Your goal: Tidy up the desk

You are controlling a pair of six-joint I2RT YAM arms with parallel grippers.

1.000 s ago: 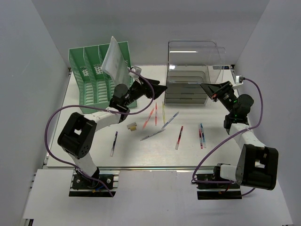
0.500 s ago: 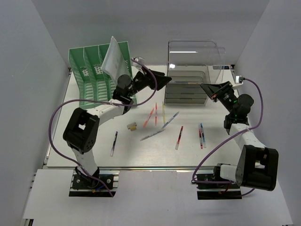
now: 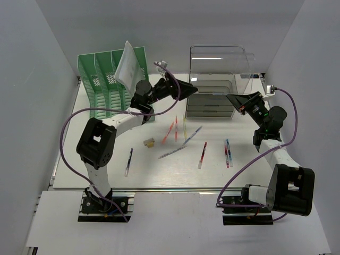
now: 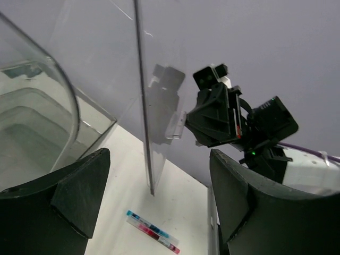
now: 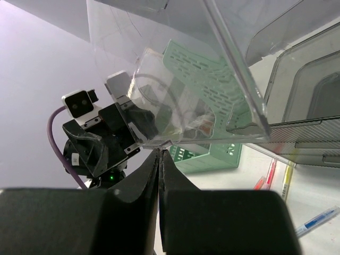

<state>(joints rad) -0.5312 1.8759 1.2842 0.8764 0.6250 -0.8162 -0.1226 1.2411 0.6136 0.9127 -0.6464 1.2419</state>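
Your left gripper (image 3: 187,89) is raised over the far middle of the desk (image 3: 159,172), its fingers spread wide and gripping nothing; it sits just beside the left face of the drawer box (image 3: 212,98). Your right gripper (image 3: 229,96) has its fingers pressed together, also holding nothing, and it hangs just off the box's right front corner, pointing left toward the other gripper. The desk lies flat under both arms, running from their bases to the back wall. A rack (image 3: 103,93) stands at its far left corner with a sheet (image 3: 127,66) leaning out of one slot, and the box stands at the far edge, right of centre. Loose pens (image 3: 176,129) are scattered across the middle of the desk, and one pair lies toward the right edge. A small block (image 3: 149,142) lies left of the middle pens.
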